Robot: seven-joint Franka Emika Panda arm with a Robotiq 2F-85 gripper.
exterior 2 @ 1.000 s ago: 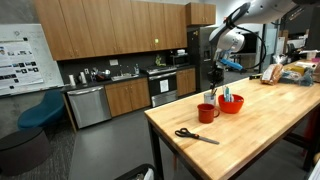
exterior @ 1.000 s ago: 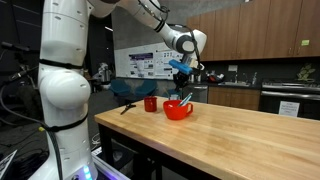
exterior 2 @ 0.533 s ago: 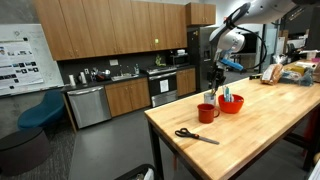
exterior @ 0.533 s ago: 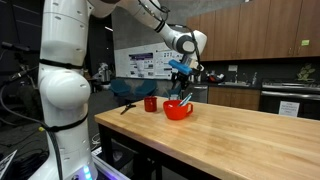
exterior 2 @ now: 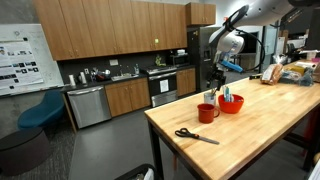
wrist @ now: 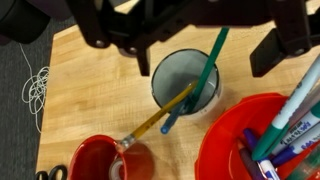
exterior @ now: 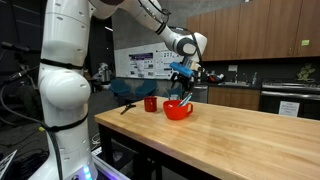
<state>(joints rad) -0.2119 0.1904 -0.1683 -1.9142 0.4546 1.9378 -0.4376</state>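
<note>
The round grey cup stands on the smooth wooden counter, close to a shiny red mug and a red bowl. A thin teal stick and a yellow pencil lean inside the cup. I see my gripper right above it, jaws wide apart, holding nothing.

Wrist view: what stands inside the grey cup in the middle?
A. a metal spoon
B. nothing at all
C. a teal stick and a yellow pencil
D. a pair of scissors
C: the grey cup holds a teal stick and a yellow pencil, whose eraser end leans out toward the red mug.
</note>
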